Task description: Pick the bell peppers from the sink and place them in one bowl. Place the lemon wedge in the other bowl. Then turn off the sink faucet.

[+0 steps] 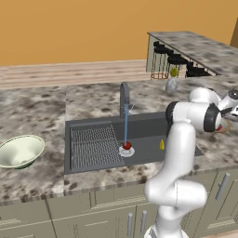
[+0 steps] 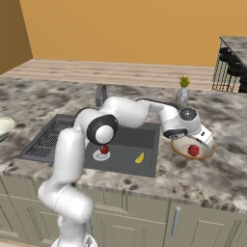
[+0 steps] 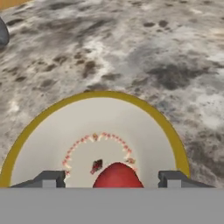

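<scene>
While the arm reaches right across the table [image 2: 120, 82], the tool [image 2: 205, 137] hangs just over the tan bowl [image 2: 181, 147], which sits on the table right of the sink [image 2: 149, 132]. In the hand view the two fingertips [image 3: 50, 179] stand wide apart, one at each side of a red pepper [image 3: 117, 177] that lies in the tan bowl [image 3: 52, 135] between them; no contact between fingers and pepper shows, so the tool is apart and holds nothing. From the right base view that pepper [image 2: 193, 150] rests in the middle of the bowl, just below the tool.

Second pepper [image 1: 126, 145] sits on the round pale drain [image 1: 127, 151] in the sink [image 1: 79, 124]; same pepper [image 2: 104, 150] is seen in the right base view, partly behind the arm's elbow. Water [image 1: 126, 125] runs as a thin blue stream from the faucet [image 1: 124, 95] straight down onto it.

Lemon wedge [image 1: 161, 144] lies on the sink floor right of the drain, apart from the pepper; also seen at [image 2: 140, 157]. A wire rack [image 1: 93, 144] fills the sink's left part.

Green bowl [image 1: 21, 151] stands on the table left of the sink, well apart from it, nothing seen inside. A small vase [image 2: 183, 96] with a plant stands on the table behind the tan bowl. Black stools [image 1: 174, 60] stand by the far table.
</scene>
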